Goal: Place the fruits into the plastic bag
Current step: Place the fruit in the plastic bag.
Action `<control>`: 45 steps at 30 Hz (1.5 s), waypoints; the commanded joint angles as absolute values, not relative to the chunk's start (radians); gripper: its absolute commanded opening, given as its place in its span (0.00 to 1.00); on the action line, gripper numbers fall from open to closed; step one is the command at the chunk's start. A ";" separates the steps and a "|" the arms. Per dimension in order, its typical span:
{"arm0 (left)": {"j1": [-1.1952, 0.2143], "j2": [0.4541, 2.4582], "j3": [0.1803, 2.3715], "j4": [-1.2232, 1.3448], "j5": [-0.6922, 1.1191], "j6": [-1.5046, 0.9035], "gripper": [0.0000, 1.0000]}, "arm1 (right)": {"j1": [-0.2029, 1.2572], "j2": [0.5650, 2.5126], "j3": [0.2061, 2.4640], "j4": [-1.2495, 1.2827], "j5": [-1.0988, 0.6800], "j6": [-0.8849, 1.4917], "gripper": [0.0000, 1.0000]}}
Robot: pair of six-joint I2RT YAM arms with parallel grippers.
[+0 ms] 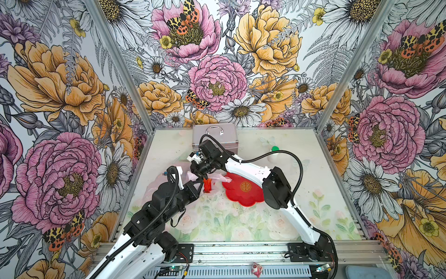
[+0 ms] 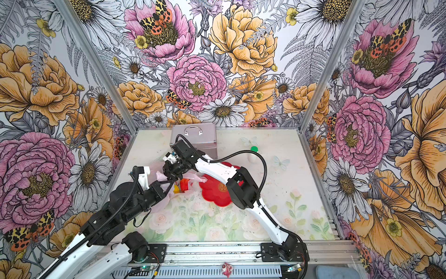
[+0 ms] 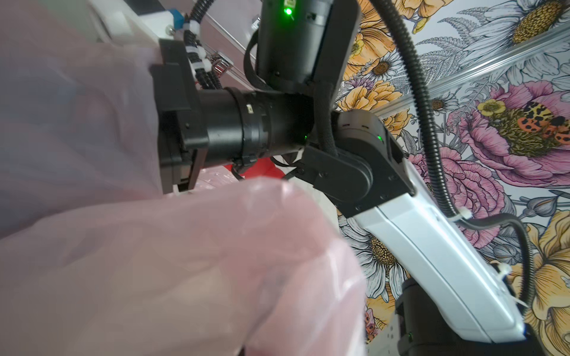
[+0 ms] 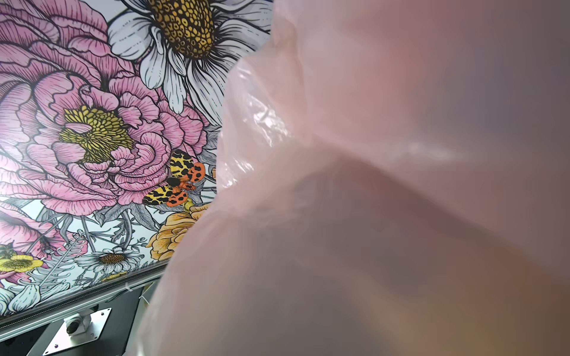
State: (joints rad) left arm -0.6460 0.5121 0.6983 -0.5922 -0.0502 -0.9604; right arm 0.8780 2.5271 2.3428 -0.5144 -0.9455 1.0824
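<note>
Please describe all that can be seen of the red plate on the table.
The red plate looks like glossy plastic. It is flower-shaped with a scalloped rim and bears a round gold emblem at its middle. It lies flat on the table, beside the plastic bag, whose crinkled edge reaches its rim. The right arm passes above it and hides its far part. Its visible surface is bare.

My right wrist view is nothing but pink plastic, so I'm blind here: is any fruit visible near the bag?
Observer: Yes. Both top views show a red-orange fruit at the plastic bag opening.
Operator: Any fruit on the plate?
Observer: None on the visible part of the red plate; the right arm hides some of it.
Operator: And the left gripper?
Observer: The left gripper is shut, at the bag's edge beside that fruit.
</note>
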 commanded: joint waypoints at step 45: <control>-0.589 0.246 0.747 -0.927 -0.305 -1.052 0.00 | 0.851 2.149 2.114 -0.738 -0.777 0.725 1.00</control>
State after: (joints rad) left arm -0.5980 0.2611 0.7273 -0.9108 -0.2790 -1.0489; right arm 0.8467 2.2505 2.0991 -0.6502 -0.8509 0.8562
